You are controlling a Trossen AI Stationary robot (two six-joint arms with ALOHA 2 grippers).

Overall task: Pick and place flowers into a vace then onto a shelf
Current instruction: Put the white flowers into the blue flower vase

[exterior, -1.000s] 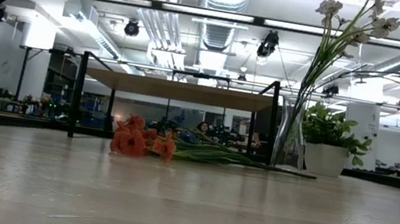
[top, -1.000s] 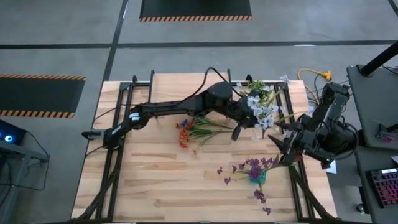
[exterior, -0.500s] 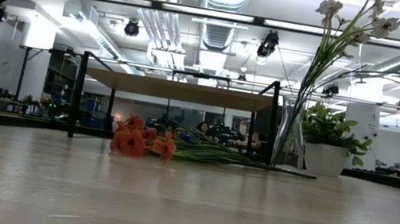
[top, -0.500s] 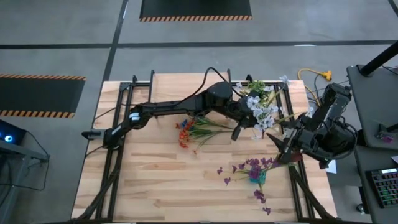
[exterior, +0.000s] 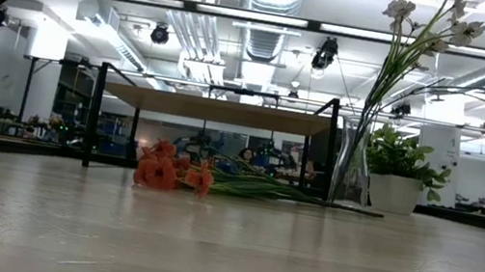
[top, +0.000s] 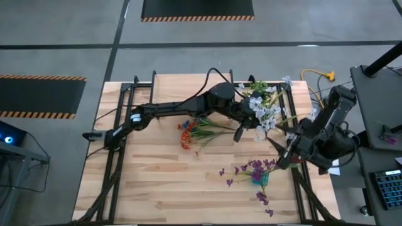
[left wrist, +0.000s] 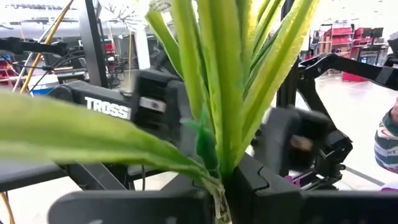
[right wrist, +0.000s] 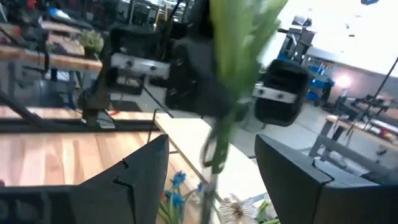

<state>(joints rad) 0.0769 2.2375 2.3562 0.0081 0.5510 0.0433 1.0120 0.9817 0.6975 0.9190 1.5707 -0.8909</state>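
My left gripper [left wrist: 217, 196] reaches level from the table's left and is shut on a bunch of flowers with green stems and leaves [left wrist: 217, 93]. The bunch's white blooms [top: 262, 114] cover the gripper in the high view. In the low view white-bloomed stems [exterior: 397, 53] rise out of a glass vase [exterior: 350, 168]. My right gripper [top: 278, 149] stands open just right of the bunch. Its fingers [right wrist: 130, 180] frame the stems [right wrist: 214, 143] from a distance, apart from them. The shelf [exterior: 217, 110] stands behind on black legs. My left gripper pinches the bunch's green stems [left wrist: 214, 171] between its two fingers, just under where the leaves spread. The fingers come level from the table's left and lie across the stems. The stems stand upright above the fingers. The frames do not show where their lower ends are.
Orange flowers [top: 186, 135] lie on the table left of the vase, their stems pointing toward it. Purple flowers [top: 254, 168] lie scattered nearer the front edge. A potted green plant [exterior: 397, 175] stands right of the vase. A person's sleeve [left wrist: 387, 146] shows beyond the table.
My right gripper has shifted a little toward the table's left, closer to the held bunch, and has rolled slightly. My left arm and the bunch have kept still.
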